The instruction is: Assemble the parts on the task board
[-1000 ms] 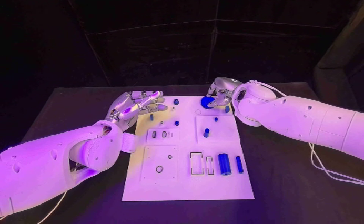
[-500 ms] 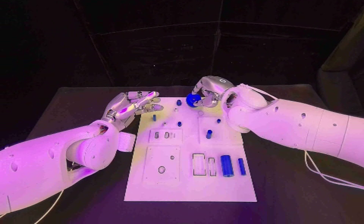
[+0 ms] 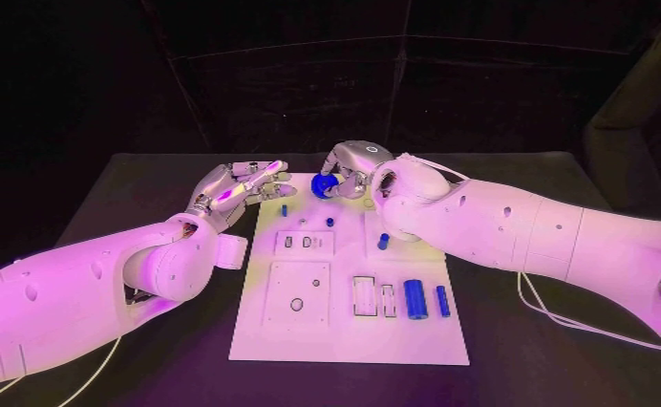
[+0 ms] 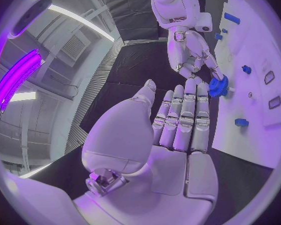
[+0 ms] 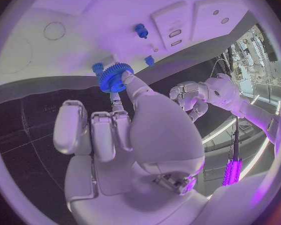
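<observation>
Gear (image 3: 325,185), blue and toothed, is pinched at the fingertips of the right hand (image 3: 352,166), which holds it over the task board (image 3: 351,331) near its far edge; the right wrist view shows the thumb and a finger (image 5: 129,81) closed on the gear's hub (image 5: 113,78) while the other fingers lie curled beside the palm. Just beyond it on the board stands a short blue peg (image 5: 140,31), with another small blue part (image 5: 149,60) close to the board's edge. The left hand (image 3: 243,187) hovers at the board's far left corner, holding nothing, its fingers stretched out straight and lying close side by side, as the left wrist view (image 4: 178,130) makes plain. The step in hand looks like carrying the gear to its seat at the far end of the board; the next move would call for lining the bore up over a post and lowering it squarely, since a tilted gear could jam. The head view alone takes in the near end of the board, where a blue cylinder (image 3: 415,298) and a slimmer blue bar (image 3: 442,300) lie beside empty rectangular slots (image 3: 364,294). The right wrist view gives the gear's teeth and the grip, which the head view leaves too small to judge.
</observation>
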Tool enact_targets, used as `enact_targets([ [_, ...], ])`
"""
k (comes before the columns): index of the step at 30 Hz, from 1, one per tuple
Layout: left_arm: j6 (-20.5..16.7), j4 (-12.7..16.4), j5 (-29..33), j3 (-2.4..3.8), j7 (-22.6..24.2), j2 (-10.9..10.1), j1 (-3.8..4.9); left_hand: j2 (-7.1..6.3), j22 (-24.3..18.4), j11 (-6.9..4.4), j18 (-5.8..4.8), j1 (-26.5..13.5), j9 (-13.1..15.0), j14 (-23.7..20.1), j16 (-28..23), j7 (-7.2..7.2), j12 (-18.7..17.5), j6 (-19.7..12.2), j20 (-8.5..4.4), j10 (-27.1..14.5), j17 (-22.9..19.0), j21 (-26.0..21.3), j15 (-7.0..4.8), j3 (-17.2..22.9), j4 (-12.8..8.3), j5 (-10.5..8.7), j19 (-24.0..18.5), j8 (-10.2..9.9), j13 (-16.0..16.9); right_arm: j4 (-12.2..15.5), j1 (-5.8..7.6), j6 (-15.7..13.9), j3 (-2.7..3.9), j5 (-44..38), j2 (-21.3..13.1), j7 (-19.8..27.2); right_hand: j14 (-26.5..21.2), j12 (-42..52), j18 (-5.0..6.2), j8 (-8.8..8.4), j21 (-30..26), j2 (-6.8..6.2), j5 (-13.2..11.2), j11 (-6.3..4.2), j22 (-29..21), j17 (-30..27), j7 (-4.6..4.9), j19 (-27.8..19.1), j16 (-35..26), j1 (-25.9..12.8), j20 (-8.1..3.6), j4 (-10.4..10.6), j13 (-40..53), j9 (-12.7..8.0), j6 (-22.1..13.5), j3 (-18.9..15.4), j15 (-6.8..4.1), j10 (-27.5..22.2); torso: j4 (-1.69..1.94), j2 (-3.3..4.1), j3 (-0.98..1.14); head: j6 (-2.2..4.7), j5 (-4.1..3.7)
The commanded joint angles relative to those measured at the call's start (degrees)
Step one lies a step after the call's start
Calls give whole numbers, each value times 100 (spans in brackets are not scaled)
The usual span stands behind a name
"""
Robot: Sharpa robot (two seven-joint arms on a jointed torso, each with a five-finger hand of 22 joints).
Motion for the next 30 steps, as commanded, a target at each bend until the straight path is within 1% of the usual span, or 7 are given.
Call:
enact_targets([
  [1,54,5,71,5,63,14,11,42,-10,12,39,-10,-1,32,-39,3,-31,48,-3,31,6,-20,10,1,-49,6,54,-27,-8,-100,-3,316,2,-107,70,70,429,-4,-41,-24,25,-1,-13,19,9,635,-143,25,34,-36,-12,23,843,292,263,65,9,259,1,2,5,-10,-1],
  [12,56,1,73,5,56,31,11,47,-12,9,39,-4,0,35,-41,0,-34,52,-4,36,7,-22,8,3,-56,6,57,-28,-8,-232,-31,711,-2,-102,217,33,425,-36,-44,-106,29,-46,-47,45,20,615,-111,26,26,-129,6,22,821,271,194,102,30,242,-23,1,17,-23,8],
  [23,55,-3,74,5,49,31,11,47,-12,9,39,-4,0,35,-41,0,-34,52,-4,36,7,-22,8,3,-56,6,57,-28,-8,-280,-43,690,-5,-138,239,-15,419,-200,-42,-370,15,-203,-149,157,-3,597,16,1,16,-310,83,10,687,201,-131,106,122,143,-23,-1,15,-33,5],
  [26,54,-5,74,5,46,33,11,47,-12,9,39,-4,0,35,-41,0,-34,52,-4,36,7,-22,8,3,-56,6,57,-28,-8,-288,-43,661,-5,-141,254,-12,420,-231,-39,-494,11,-312,-753,212,-10,606,75,-10,19,-487,134,83,664,162,-459,-66,179,123,-20,-3,16,-32,11],
  [27,53,-6,74,5,45,33,11,47,-12,9,39,-4,0,35,-41,0,-34,52,-4,36,7,-22,8,3,-56,6,57,-28,-8,-292,-44,634,-5,-142,259,-18,420,-247,-40,-507,11,-364,-773,232,-9,608,91,-11,20,-542,142,110,651,154,-552,-131,188,113,-20,-1,15,-29,8],
  [29,53,-7,74,5,44,34,11,47,-12,9,39,-4,0,35,-41,0,-34,52,-4,36,7,-22,8,3,-56,6,57,-28,-8,-296,-44,587,-5,-143,265,-31,422,-291,-41,-533,11,-455,-778,282,-8,625,142,-15,26,-662,177,221,613,117,-1325,-326,226,84,-20,-1,14,-31,6],
  [30,53,-7,74,5,43,33,11,49,-13,8,40,-1,0,36,-44,0,-37,54,-5,38,8,-24,8,4,-62,6,59,-30,-8,-298,-45,571,-6,-142,266,-37,422,-308,-41,-541,11,-471,-779,294,-8,632,159,-16,28,-682,189,265,597,112,-1515,-392,240,72,-19,0,14,-33,5],
])
